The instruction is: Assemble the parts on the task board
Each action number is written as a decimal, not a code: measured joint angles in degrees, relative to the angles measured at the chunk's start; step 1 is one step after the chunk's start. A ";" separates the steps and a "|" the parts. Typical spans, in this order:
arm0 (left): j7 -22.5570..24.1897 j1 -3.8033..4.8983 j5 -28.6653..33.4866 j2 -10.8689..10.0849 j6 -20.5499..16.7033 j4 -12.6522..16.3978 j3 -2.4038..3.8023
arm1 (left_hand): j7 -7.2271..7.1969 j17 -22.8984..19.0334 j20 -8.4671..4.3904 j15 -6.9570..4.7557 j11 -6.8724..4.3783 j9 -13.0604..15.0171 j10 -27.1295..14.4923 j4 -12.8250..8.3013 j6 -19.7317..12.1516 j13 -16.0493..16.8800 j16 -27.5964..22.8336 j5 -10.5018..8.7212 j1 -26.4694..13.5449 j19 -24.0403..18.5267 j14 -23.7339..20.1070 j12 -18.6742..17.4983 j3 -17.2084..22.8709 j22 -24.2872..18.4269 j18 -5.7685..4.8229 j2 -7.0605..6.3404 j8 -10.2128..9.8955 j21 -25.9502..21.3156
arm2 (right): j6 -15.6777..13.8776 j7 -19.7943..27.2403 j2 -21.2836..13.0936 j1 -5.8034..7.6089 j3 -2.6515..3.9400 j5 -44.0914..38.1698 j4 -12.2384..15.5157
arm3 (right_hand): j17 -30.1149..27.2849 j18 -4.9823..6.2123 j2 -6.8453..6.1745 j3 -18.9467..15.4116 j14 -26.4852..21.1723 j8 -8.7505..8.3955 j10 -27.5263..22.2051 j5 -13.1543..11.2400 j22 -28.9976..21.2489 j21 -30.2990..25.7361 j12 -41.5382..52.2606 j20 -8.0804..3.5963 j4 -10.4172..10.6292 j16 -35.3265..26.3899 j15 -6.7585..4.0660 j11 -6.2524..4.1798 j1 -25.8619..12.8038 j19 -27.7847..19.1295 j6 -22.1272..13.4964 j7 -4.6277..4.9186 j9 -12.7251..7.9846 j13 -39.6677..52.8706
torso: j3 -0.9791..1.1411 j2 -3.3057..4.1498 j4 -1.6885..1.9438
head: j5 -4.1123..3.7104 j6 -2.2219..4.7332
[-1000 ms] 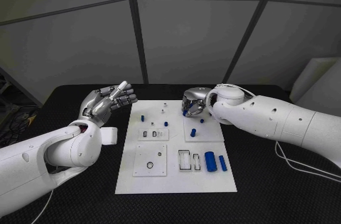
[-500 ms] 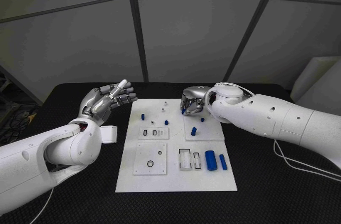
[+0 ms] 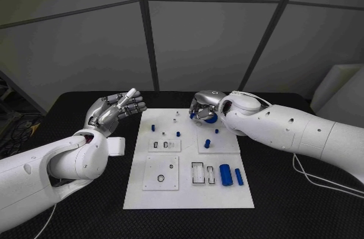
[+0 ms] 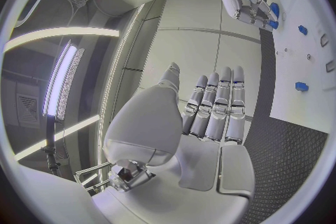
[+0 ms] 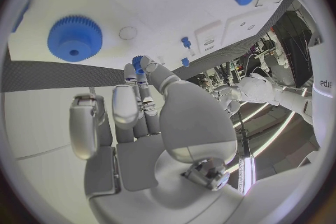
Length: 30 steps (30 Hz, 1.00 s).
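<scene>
Several blue parts (image 3: 225, 172) loose on task board (image 3: 188, 197), assembly far from done. Right robot hand (image 3: 203, 112) pinching small blue part (image 5: 138, 61) above gear (image 5: 75, 38); left robot hand (image 3: 115, 108) raised, spread, empty.

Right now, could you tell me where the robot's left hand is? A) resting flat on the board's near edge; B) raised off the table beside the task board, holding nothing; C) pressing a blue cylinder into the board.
B: the left hand is raised beside the task board, fingers spread and nothing in it, as the left wrist view also shows.
</scene>
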 measured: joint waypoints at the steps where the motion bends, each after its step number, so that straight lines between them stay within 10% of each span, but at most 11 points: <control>1: 0.00 0.01 0.00 0.00 0.00 -0.01 0.00 | 0.00 0.00 0.00 0.00 0.00 0.00 0.00 0.00 0.00 0.00 0.00 0.00 0.00 0.00 0.00 0.00 0.00 0.00 -0.03 0.00 0.00 0.00 | -0.61 0.07 0.44 0.00 0.00 0.07 -0.47 | 0.00 0.00 0.00 0.00 0.00 -0.01 0.00 0.00 0.00 0.00 0.00 0.00 0.00 0.00 0.00 0.00 0.00 0.00 0.00 0.00 0.00 0.00 | -0.01 0.02 0.01 | 0.01 0.07; 4: -0.01 0.01 0.00 0.02 0.01 -0.08 0.01 | 0.00 0.00 0.00 0.00 0.00 0.00 0.00 0.00 0.00 0.00 0.00 0.00 0.02 0.00 0.00 0.00 0.00 0.00 -0.06 0.01 0.00 0.00 | -2.37 0.31 2.15 0.02 0.00 0.31 -2.49 | 0.00 0.00 0.00 0.00 0.00 -0.02 0.00 0.00 0.00 0.00 0.00 0.00 0.00 0.00 0.00 0.00 0.00 0.00 0.00 0.00 0.00 0.00 | -0.03 0.08 0.11 | 0.02 0.27; 6: -0.02 0.02 -0.01 0.06 0.03 -0.13 0.01 | 0.00 0.00 0.00 0.00 0.00 0.00 0.00 0.00 0.00 0.00 0.00 0.00 0.30 0.00 0.00 0.00 0.00 0.00 -3.96 0.30 0.00 0.00 | -3.08 0.44 2.93 0.02 0.00 0.42 -3.41 | 0.00 0.01 0.00 0.00 0.00 -0.03 0.00 0.00 0.00 0.00 0.00 0.00 0.00 0.00 0.00 0.00 0.00 0.00 0.00 0.00 0.00 -0.01 | -0.03 0.11 0.15 | 0.02 0.33; 9: -0.02 0.03 -0.01 0.11 0.04 -0.20 0.01 | 0.00 0.00 0.00 0.00 0.00 0.00 0.00 0.00 0.00 0.00 0.00 0.00 0.30 0.00 0.00 0.00 0.00 0.00 -3.85 0.30 0.00 0.00 | -4.05 0.67 4.61 0.03 0.01 0.62 -5.48 | -0.01 0.01 0.00 0.00 0.00 -0.05 -0.01 0.00 0.00 0.00 0.00 0.00 0.00 0.00 0.00 0.00 0.00 0.00 -0.01 0.00 0.00 -0.01 | -0.03 0.15 0.18 | 0.02 0.40; 11: -0.02 0.03 -0.01 0.22 0.05 -0.28 0.01 | 0.00 0.00 0.00 -0.20 0.00 0.00 0.00 -0.32 0.00 -0.03 0.00 0.00 0.30 0.00 0.20 0.00 0.00 -0.06 0.07 0.30 0.00 0.00 | -4.56 0.90 5.78 0.03 0.01 0.78 -6.75 | -0.01 0.01 0.00 0.00 0.00 -0.06 -0.01 0.00 -0.01 0.00 0.00 0.00 0.00 0.00 0.00 0.00 0.00 0.00 -0.01 0.00 0.00 -0.02 | -0.04 0.16 0.21 | 0.08 0.44; 17: -0.04 0.10 -0.06 0.31 0.12 -0.31 0.03 | 0.00 0.01 0.00 -0.20 0.00 0.00 0.00 -0.32 0.00 -0.05 0.01 0.00 0.30 0.00 0.20 0.00 0.01 -0.05 -0.05 0.30 0.00 0.00 | -5.12 1.54 8.27 0.03 0.01 1.09 -9.48 | -0.10 0.01 0.00 -0.01 0.00 -0.17 -0.01 -0.01 -0.01 0.00 0.00 0.00 -0.01 0.00 0.00 0.01 0.00 0.00 -0.02 0.00 -0.02 -0.04 | -0.03 0.27 0.25 | 0.32 0.46; 19: -0.06 0.13 -0.08 0.33 0.15 -0.31 0.03 | 0.00 0.01 0.01 -0.20 0.00 0.01 0.00 -0.32 0.00 -0.05 0.01 0.00 0.30 -0.01 0.20 0.00 0.01 -0.05 -3.81 0.30 0.00 0.00 | -5.12 1.70 8.99 0.03 0.01 1.18 -10.34 | -0.12 0.01 0.00 -0.01 0.00 -0.17 -0.05 -0.01 -0.01 0.00 0.00 0.00 -0.01 0.00 0.00 0.05 0.00 0.00 -0.02 0.00 -0.03 -0.04 | -0.03 0.31 0.26 | 0.41 0.46; 20: -0.07 0.14 -0.09 0.34 0.16 -0.31 0.03 | 0.00 0.01 0.00 -0.20 0.00 0.01 0.00 -0.32 0.00 -0.05 0.01 0.00 0.30 0.00 0.20 0.00 0.01 -0.05 -3.94 0.30 0.01 0.00 | -5.11 1.76 9.27 0.03 0.01 1.21 -10.67 | -0.16 0.01 0.00 -0.01 0.00 -0.18 -0.23 -0.01 -0.01 0.00 0.00 0.00 -0.01 0.00 0.01 0.23 0.00 0.00 -0.02 0.00 -0.04 -0.04 | -0.03 0.32 0.28 | 0.46 0.46; 23: -0.08 0.19 -0.13 0.35 0.19 -0.31 0.03 | 0.00 0.01 0.00 -0.20 0.00 0.01 0.00 -0.32 0.00 -0.05 0.01 0.00 0.30 -0.01 0.20 0.00 0.01 -0.05 -3.28 0.30 0.00 0.00 | -5.03 1.95 10.10 0.03 0.01 1.29 -11.59 | -0.16 0.01 0.00 -0.01 0.00 -0.20 -0.23 -0.01 -0.01 0.00 0.00 0.00 -0.01 0.00 0.01 0.23 0.00 0.00 -0.03 0.00 -0.05 -0.04 | -0.03 0.35 0.30 | 0.51 0.40; 24: -0.08 0.21 -0.15 0.36 0.20 -0.31 0.03 | 0.00 0.01 0.00 -0.20 0.00 0.01 0.00 -0.32 0.00 -0.05 0.01 0.00 0.30 -0.01 0.20 0.00 0.01 -0.05 0.07 0.30 0.00 0.00 | -5.01 1.99 10.30 0.03 0.01 1.31 -11.80 | -0.16 0.01 0.00 -0.02 0.00 -0.22 -0.23 -0.01 -0.01 0.00 0.00 0.00 -0.01 0.00 0.00 0.23 0.00 0.00 -0.03 0.00 -0.05 -0.04 | -0.03 0.36 0.30 | 0.54 0.40; 30: -0.13 0.28 -0.27 0.47 0.27 -0.34 0.05 | 0.00 0.01 0.00 -0.20 0.00 0.01 0.00 -0.32 0.00 -0.05 0.01 0.00 0.30 -0.01 0.20 0.00 0.01 -0.05 -0.04 0.30 0.00 0.00 | -4.66 2.16 11.30 0.02 0.01 1.36 -12.79 | -0.16 0.01 0.00 -0.02 0.00 -0.23 -0.26 -0.02 -0.01 0.00 0.00 0.00 -0.01 0.00 0.01 0.25 0.00 0.00 -0.04 0.00 -0.10 -0.11 | -0.03 0.39 0.30 | 0.69 0.31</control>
